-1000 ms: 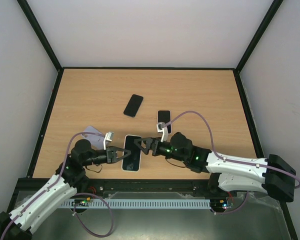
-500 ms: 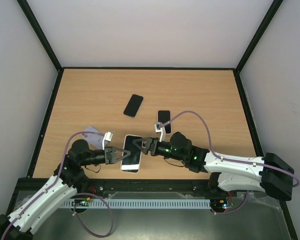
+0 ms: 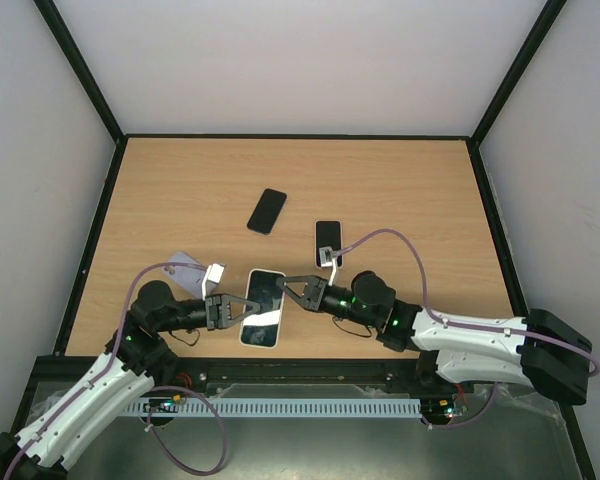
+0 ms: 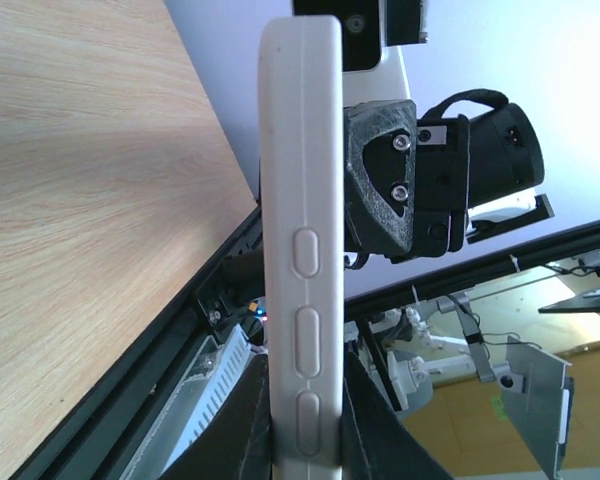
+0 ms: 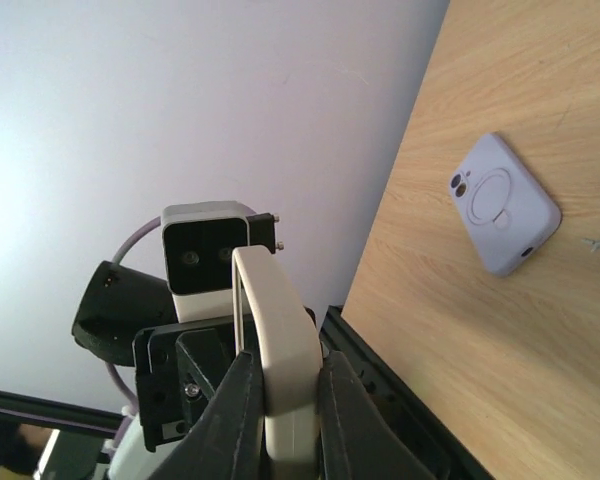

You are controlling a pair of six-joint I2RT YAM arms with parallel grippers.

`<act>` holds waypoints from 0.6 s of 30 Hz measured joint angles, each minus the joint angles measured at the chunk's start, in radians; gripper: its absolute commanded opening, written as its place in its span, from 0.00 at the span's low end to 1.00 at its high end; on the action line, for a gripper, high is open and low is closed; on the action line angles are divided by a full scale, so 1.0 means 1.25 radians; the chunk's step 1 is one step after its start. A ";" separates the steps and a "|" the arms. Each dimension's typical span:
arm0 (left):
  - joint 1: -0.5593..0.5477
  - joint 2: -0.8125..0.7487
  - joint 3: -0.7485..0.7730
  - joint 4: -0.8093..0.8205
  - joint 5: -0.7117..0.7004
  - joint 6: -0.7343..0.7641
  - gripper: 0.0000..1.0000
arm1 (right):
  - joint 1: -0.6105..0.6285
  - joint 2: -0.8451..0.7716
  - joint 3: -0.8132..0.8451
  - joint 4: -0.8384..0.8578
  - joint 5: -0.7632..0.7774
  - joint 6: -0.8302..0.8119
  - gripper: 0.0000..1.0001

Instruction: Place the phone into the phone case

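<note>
Left wrist view: the left gripper [image 4: 302,440] has its dark fingers [image 4: 242,425] clenched on the long edge of a white phone case [image 4: 300,250], one on each face. The edge stands on end, with three oval buttons in a row. The right wrist view shows the same from the other side: the right gripper [image 5: 280,425] pinches the case's opposite rim, both pads flat against it. From above, the case hangs level between the two grippers over the near middle of the table [image 3: 410,190], and a dark screen [image 3: 267,288] fills the whole of its white frame, so a phone sits in it. The table is pale wood grain with a black rim. Plain white walls [image 3: 300,60] close it in on three sides, with black posts in the corners. A lilac case [image 3: 185,264] lies near the left arm, back up, with its camera ring and round mark showing. Whether anything is inside it cannot be told. Two black phones lie loose and well apart: one [image 3: 268,210] angled at mid-table, one [image 3: 327,240] just beyond the right gripper. That makes two cases, two loose phones and one cased.
</note>
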 measured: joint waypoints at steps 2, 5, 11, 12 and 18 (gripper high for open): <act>0.000 0.002 0.010 -0.009 -0.001 0.009 0.02 | 0.000 -0.009 -0.002 0.001 0.002 -0.001 0.02; -0.002 0.007 0.027 -0.025 -0.003 0.021 0.09 | 0.001 -0.023 -0.009 0.007 0.003 -0.001 0.02; -0.005 0.009 0.041 -0.051 -0.016 0.026 0.31 | 0.002 -0.038 -0.016 0.013 0.016 0.007 0.02; -0.004 0.009 0.041 -0.057 -0.019 0.027 0.34 | 0.001 -0.044 -0.022 0.012 0.026 0.010 0.02; -0.004 0.003 0.041 -0.083 -0.027 0.026 0.42 | 0.001 -0.108 -0.037 -0.027 0.103 0.020 0.02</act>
